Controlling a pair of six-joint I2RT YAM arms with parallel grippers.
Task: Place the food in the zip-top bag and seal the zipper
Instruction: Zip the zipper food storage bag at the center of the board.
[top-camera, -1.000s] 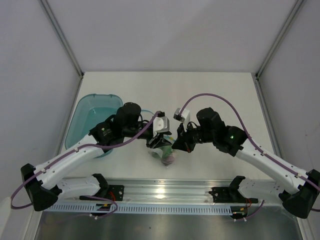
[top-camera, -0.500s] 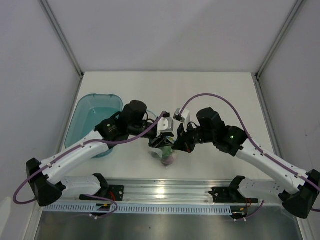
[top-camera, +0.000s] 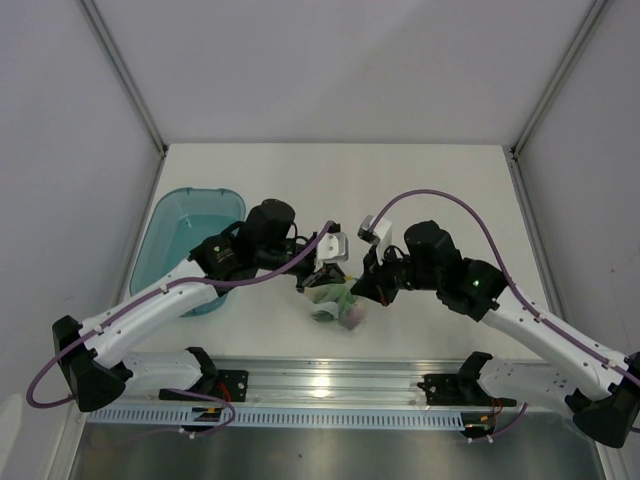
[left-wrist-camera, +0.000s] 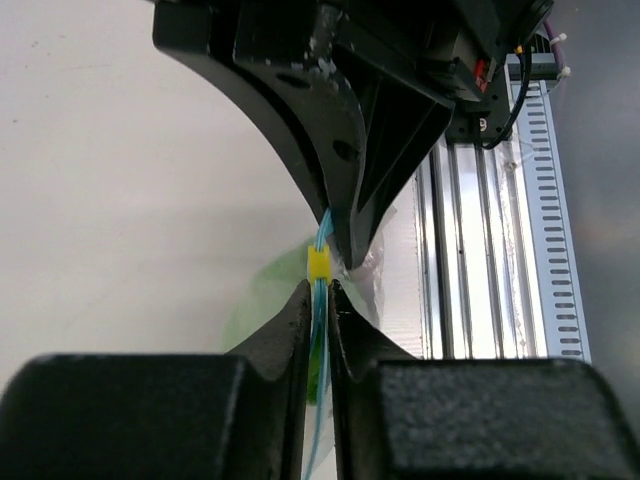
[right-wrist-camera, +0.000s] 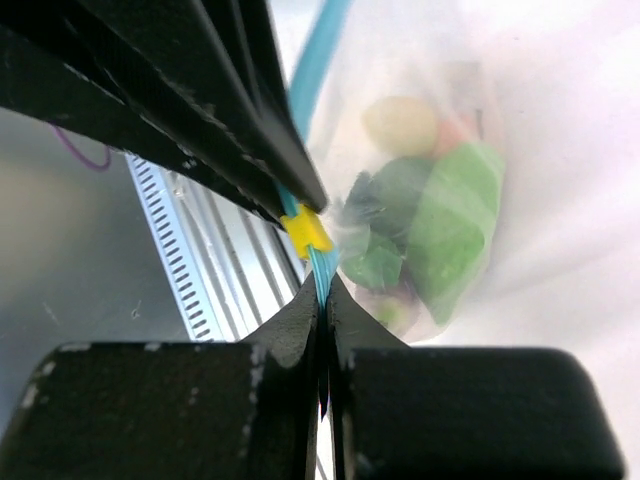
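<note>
The zip-top bag (top-camera: 338, 302) hangs between my two grippers just above the table's near middle. The food (right-wrist-camera: 455, 215) is inside it: green pieces, a yellowish one and dark ones show through the clear plastic. My left gripper (left-wrist-camera: 318, 292) is shut on the teal-blue zipper (left-wrist-camera: 323, 228), right behind a yellow slider (left-wrist-camera: 319, 265). On the slider's other side, facing it, my right gripper (right-wrist-camera: 322, 290) is pinched shut on the same strip. In the top view the left gripper (top-camera: 318, 280) and right gripper (top-camera: 360, 288) nearly meet over the bag.
A translucent blue oval tray (top-camera: 185, 235) stands at the left, beside the left arm's forearm. An aluminium rail (top-camera: 330, 378) runs along the table's near edge just below the bag. White walls enclose the table on three sides.
My left gripper has moved in to the bag's mouth and closed on the zipper strip. The right gripper and the bag have shifted slightly to the right.
</note>
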